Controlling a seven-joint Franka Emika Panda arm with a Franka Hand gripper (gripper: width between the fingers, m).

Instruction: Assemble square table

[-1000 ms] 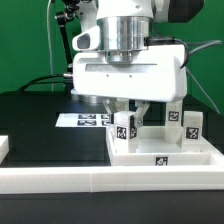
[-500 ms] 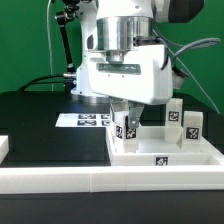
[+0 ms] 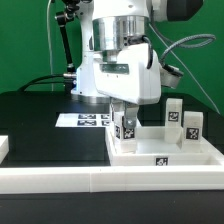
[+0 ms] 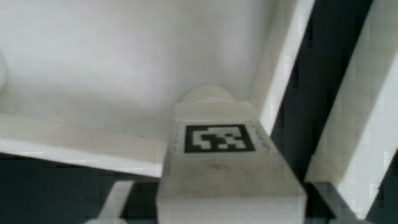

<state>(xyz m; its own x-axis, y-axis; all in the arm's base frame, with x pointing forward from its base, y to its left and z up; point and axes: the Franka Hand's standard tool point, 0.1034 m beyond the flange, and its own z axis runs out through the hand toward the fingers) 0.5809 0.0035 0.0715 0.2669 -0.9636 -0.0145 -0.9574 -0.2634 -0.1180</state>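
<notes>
The white square tabletop [image 3: 190, 152] lies rim up at the exterior view's right, with a tag on its front edge. My gripper [image 3: 123, 112] reaches down over its near left corner and is shut on a short white leg [image 3: 125, 129] that stands upright on the slab. In the wrist view the leg [image 4: 217, 140] shows its tag, and my gripper [image 4: 222, 206] has a dark finger [image 4: 139, 205] on each side of it. The tabletop's face [image 4: 89, 90] and rim lie behind it. Two more tagged legs [image 3: 172, 114] [image 3: 192, 127] stand on the slab's right side.
The marker board [image 3: 85, 120] lies on the black table left of the tabletop. A long white rail [image 3: 90, 184] edges the front. A white block [image 3: 3, 149] sits at the left edge. Cables and a green wall stand behind.
My hand has turned about its vertical axis above the leg, its broad face swinging toward the exterior view's left. The leg stays in the same spot on the slab.
</notes>
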